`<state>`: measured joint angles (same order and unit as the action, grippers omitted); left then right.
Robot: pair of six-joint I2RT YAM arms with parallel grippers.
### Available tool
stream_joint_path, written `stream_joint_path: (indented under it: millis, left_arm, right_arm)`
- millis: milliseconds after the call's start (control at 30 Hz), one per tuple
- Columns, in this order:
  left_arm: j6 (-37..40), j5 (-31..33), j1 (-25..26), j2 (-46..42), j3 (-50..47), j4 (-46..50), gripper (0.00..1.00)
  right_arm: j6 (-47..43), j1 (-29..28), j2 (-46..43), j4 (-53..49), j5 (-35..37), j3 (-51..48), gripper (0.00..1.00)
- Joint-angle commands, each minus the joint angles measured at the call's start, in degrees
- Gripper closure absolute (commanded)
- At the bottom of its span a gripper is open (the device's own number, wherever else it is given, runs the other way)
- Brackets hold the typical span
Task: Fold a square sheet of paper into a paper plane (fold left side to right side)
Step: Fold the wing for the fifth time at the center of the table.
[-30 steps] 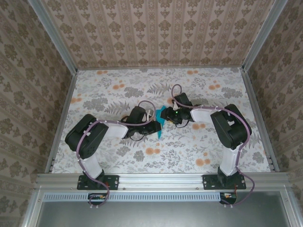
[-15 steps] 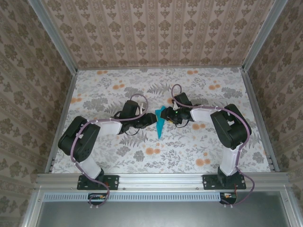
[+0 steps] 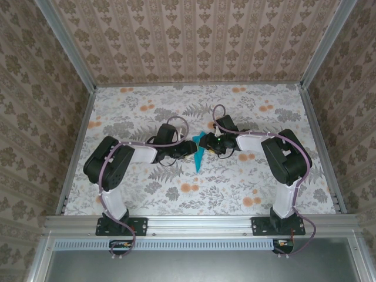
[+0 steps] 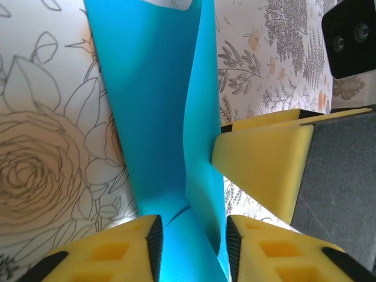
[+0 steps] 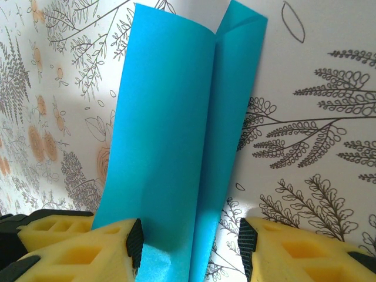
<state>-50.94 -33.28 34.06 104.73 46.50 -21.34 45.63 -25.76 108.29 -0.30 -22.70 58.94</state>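
Note:
The paper plane is a narrow turquoise-blue folded strip on the flowered table, pointing toward the near edge. In the left wrist view the paper has one long flap standing up along its middle. My left gripper reaches it from the left, and its jaws stand apart with the paper between the pads. My right gripper comes from the right. Its jaws are open astride the paper, with bare table by the right pad. One right fingertip rests against the raised flap.
The flowered tabletop is fenced by a metal frame rail at the near edge and patterned walls on the other three sides. Both arms' cables loop above the wrists near the paper.
The left arm drew back to the left half a second ago, uncovering the paper, then returned to its left edge. The right arm and the paper stayed put.

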Motion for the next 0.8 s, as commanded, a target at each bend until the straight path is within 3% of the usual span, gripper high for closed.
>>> stream_joint_path:
  millis: [0, 100, 200, 500, 767]
  left_arm:
    - [0.6, -0.5, -0.5, 1.9, 1.8, -1.9, 0.75]
    - [1.9, 0.0, -1.1, 2.3, 1.9, -1.8, 0.89]
    - [6.1, 0.6, -1.4, 1.8, 2.6, 1.0, 0.95]
    - [10.0, -1.3, -1.9, 3.6, 4.2, 2.6, 0.97]
    - [10.2, -1.6, -1.9, 4.0, 4.5, 3.0, 0.97]
  right_arm:
    - [-0.3, -0.5, 3.0, -4.4, 1.3, 0.0, 0.49]
    - [-0.7, -0.5, 2.5, -4.4, 1.2, 0.0, 0.49]
    - [-1.5, -0.3, 1.4, -4.3, 0.9, 0.2, 0.46]
    - [-3.0, 1.3, -2.8, -4.1, -0.1, 2.5, 0.36]
    - [-0.1, 2.1, -0.5, -0.8, -1.8, 4.5, 0.3]
